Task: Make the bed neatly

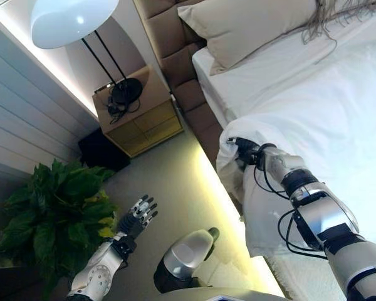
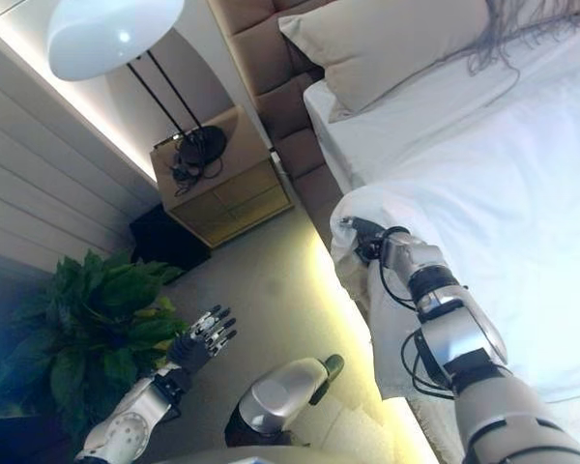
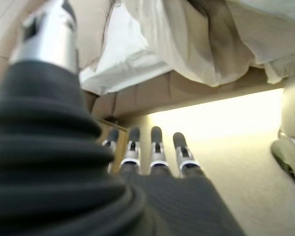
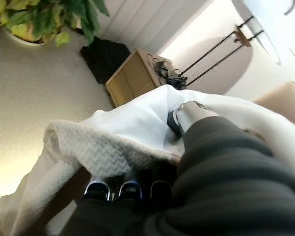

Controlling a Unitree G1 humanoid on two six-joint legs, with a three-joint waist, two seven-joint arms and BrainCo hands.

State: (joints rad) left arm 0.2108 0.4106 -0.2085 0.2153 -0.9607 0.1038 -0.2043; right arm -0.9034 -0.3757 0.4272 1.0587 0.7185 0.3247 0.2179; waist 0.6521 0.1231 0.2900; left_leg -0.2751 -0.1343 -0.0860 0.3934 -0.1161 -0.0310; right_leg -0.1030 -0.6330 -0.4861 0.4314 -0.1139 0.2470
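Left eye view: you see the right hand (image 1: 243,150) at the near left edge of the bed (image 1: 282,81), its fingers curled into a bunch of the white duvet (image 1: 326,125). The duvet lies over the bed and hangs down its side. A beige pillow (image 1: 250,25) lies at the far end.
Right eye view: your left hand (image 2: 201,340) hangs over the floor (image 2: 261,290), well apart from the bed, fingers straight and spread. A plant (image 2: 87,329) stands to its left, and a nightstand (image 2: 227,188) with a lamp (image 2: 116,34) is farther away.
Left wrist view: the fingers (image 3: 156,145) are straight and hold nothing.
Right wrist view: the duvet (image 4: 132,123) wraps over the hand; thumb (image 4: 187,115) and fingers pinch the cloth.
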